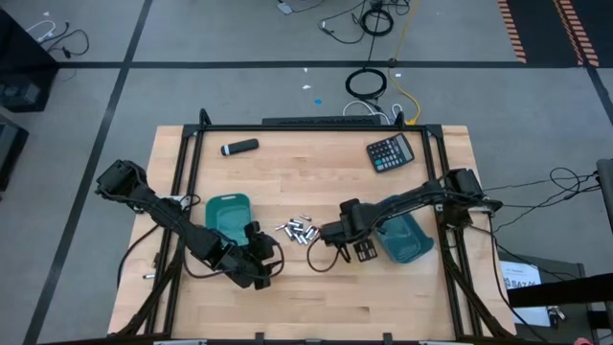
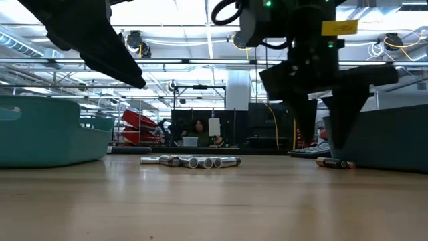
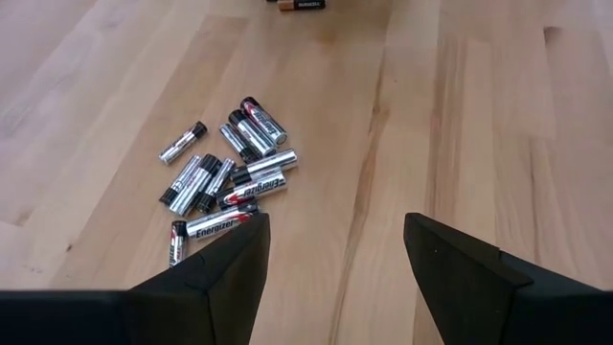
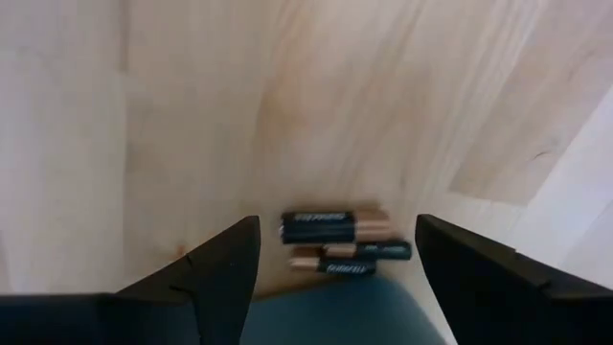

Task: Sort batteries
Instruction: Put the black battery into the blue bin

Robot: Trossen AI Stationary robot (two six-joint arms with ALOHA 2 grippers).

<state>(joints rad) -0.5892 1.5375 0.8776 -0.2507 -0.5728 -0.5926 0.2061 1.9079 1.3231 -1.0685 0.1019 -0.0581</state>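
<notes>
**A:** Where do the batteries lie on the wooden table (image 1: 316,302)?

**B:** A loose heap of silvery batteries (image 1: 296,230) rests near the table's middle, between the two teal bins; the left wrist view shows the same heap (image 3: 222,180) just ahead of that arm's fingers, the cells lying flat at mixed angles, several touching, one a little apart; the low view shows them (image 2: 190,161) in a low row on the wood. A few dark-and-copper batteries (image 4: 337,242) lie side by side just beside the right teal bin (image 1: 407,240); one of them (image 2: 333,163) shows in the low view against that bin's wall.

**A:** And the two arms?

**B:** The right gripper (image 1: 363,253) hangs low over the dark batteries, beside the right bin, its fingers (image 4: 490,270) spread wide with nothing between them; the left gripper (image 1: 267,265) sits just beside the left teal bin (image 1: 228,213), pointing toward the heap, its fingers (image 3: 222,268) likewise apart and holding nothing.

**A:** Anything else on the table?

**B:** A black calculator (image 1: 390,152) lies near the far right corner; a black-and-grey marker-like cylinder (image 1: 239,148) lies at the far left, well apart from the heap; a person (image 2: 199,132) sits in the room beyond.
</notes>
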